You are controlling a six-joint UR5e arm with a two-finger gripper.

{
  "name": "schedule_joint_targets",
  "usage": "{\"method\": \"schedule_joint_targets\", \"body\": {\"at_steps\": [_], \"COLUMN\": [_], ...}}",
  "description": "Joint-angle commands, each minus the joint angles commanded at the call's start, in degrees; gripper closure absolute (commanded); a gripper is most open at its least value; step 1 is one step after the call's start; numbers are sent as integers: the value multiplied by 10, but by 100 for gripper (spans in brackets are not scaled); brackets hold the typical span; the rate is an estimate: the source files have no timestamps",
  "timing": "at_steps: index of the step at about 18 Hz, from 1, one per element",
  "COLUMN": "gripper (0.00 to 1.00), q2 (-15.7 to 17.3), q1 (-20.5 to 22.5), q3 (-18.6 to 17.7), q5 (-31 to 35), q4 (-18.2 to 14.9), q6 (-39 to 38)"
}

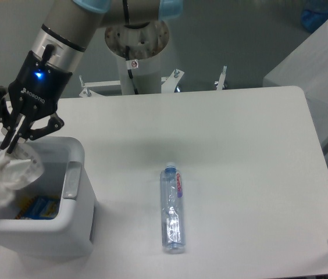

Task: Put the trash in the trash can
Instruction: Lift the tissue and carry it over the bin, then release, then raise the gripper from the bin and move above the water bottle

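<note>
Hanging in the bin point(74, 224), fingers point(14, 139) pinch wrapper point(4, 174).

End effector point(10, 145) pinches wrapper point(4, 174) over bin point(74, 192); bottle point(173, 209) on table point(251, 145).

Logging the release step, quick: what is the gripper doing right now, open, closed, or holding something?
Gripper: closed on the crumpled wrapper, holding it over the trash can.

wrapper point(4, 177): left side cut by frame edge; trash can point(74, 180): floor mostly hidden
</note>
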Motion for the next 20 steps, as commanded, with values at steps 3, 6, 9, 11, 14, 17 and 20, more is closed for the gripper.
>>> {"method": "schedule_joint_targets", "body": {"at_steps": [3,6,9,11,14,17,20], "gripper": [25,20,5,1,0,0,0], "q2": [1,7,25,26,3,-43,-84], "q1": [2,28,95,134,160,164,164], "q3": [8,15,14,9,6,16,26], "q5": [1,6,11,24,77,149,180], "q4": [1,1,0,0,-2,-1,-2], "q6": [0,0,0,-5,-1,1,-1]}}
